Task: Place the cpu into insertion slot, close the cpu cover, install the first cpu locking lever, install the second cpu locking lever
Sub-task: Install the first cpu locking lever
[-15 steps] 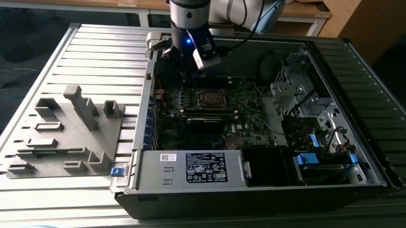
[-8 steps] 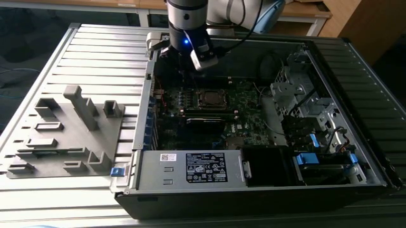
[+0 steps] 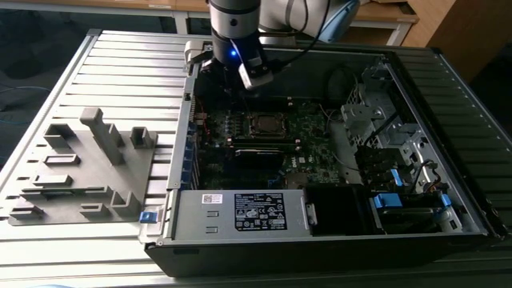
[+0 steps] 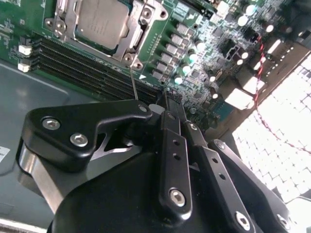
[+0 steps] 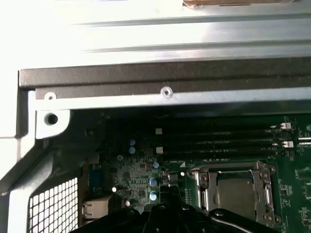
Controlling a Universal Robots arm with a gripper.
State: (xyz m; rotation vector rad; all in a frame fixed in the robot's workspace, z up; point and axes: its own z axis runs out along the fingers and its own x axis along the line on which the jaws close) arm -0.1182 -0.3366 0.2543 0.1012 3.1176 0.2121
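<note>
The cpu (image 4: 99, 22) lies in its socket on the green motherboard, its dull silver top showing through the window of the cpu cover (image 4: 130, 36), which lies flat over it. Both wrist views show the chip (image 5: 238, 191) and the frame (image 5: 232, 170). A thin locking lever (image 4: 133, 83) stands up from a corner of the socket, right beside my gripper. The gripper (image 4: 166, 94) hangs just above the board beside the socket, its two fingers (image 4: 171, 126) pressed together with nothing seen between them. In the exterior view the gripper (image 3: 240, 91) hovers behind the socket (image 3: 264, 124).
The open computer case (image 3: 448, 90) surrounds the board. A power supply box (image 3: 260, 211) with a white label fills the near side. Memory slots (image 4: 82, 65) run along the socket. A drive cage (image 3: 384, 126) is at the exterior view's right, a grey fixture (image 3: 80, 168) at its left.
</note>
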